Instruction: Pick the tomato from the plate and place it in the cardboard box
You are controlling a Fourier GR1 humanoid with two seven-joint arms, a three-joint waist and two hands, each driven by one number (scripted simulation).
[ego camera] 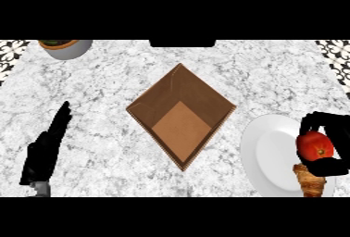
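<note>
Item 1. Tomato (314,145): red, round, on the right part of the white plate (270,152), at the right of the table (103,92). It sits between the curled fingers and thumb of the right hand (328,143); lift-off from the plate cannot be told.

Item 2. Right hand: black, clamped round the tomato from the right side, hiding part of it.

Item 3. Croissant (311,180): on the same plate, just near of the tomato, touching or almost touching the hand's lower part.

Item 4. Cardboard box (181,115): open, set cornerwise at the table's middle, well left of the plate, nothing visible inside.

Item 5. Left hand (46,148): fingers straight, resting at the near left.

Item 6. Potted plant (65,46): far left.

Risk notes, as judgement: the round fruit may roll out of the curl if only its side is caught; the lift may drag the croissant or shift the plate; a low carry could strike the box's near-right wall.
</note>
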